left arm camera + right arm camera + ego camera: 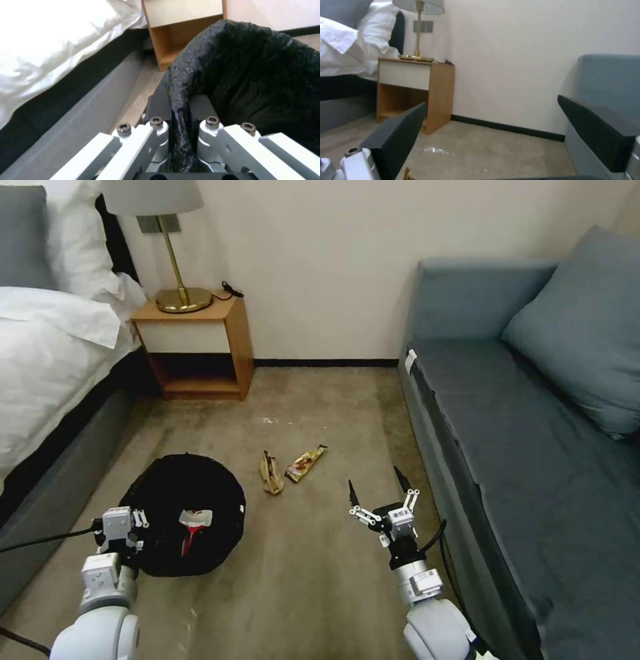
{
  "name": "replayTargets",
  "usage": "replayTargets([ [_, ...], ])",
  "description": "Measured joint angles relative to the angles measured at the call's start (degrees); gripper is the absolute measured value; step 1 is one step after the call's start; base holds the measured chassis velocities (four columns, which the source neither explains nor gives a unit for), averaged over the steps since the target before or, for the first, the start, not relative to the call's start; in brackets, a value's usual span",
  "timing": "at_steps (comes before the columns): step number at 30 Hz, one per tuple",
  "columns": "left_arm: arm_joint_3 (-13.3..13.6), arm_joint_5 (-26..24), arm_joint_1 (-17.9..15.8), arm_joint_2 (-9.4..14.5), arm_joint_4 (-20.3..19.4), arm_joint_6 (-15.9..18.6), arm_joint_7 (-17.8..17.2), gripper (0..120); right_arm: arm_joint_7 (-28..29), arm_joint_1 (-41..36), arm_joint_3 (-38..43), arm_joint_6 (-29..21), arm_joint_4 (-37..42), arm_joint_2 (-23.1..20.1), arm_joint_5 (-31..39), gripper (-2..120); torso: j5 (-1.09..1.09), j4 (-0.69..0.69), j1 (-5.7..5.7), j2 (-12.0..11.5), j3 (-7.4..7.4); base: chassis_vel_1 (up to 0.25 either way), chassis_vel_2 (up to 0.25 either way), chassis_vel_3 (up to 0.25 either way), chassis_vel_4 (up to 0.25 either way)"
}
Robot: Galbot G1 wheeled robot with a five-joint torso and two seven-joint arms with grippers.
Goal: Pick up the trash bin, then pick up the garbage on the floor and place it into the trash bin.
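The right claw [381, 488] is hanging spread wide above the beige-brown short-pile carpet floor [313, 580], just beside the grey-blue sofa [533, 447], gripping nothing. The brown banana peel [270, 473] and the gold-brown snack wrapper [306, 463] are lying ahead of it and toward the robot's left, close together, between this claw and the bin. The peel's long axis is running nearly straight away from the robot; the wrapper is slanting away and to the right. The right arm is clearly the nearer one, so the reach looks like a short forward-left move.

The left claw [178, 110] is clenching the near rim of the low round black wire-mesh trash bin [183, 513], its dark pads [159, 105] pinching the crinkled, glossy black liner [246, 75] between them. The bin is sitting beside the bed [47, 360], in front of the wooden nightstand [200, 347]; whether it is lifted off the carpet I cannot tell. A crumpled red-and-white wrapper [193, 523] is resting inside it.
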Motion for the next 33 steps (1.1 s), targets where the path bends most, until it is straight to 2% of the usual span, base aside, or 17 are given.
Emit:
replayTargets([
  [33, -0.45, -0.4, -0.92, 0.96, 1.67, -0.19, -0.03, 7, -0.48, 2.4, -2.75, -0.05, -2.75, -0.16, 0.34, 100, 0.01, 0.0, 0.01, -0.01, 0.0, -0.194, 0.196, 0.198, -0.195],
])
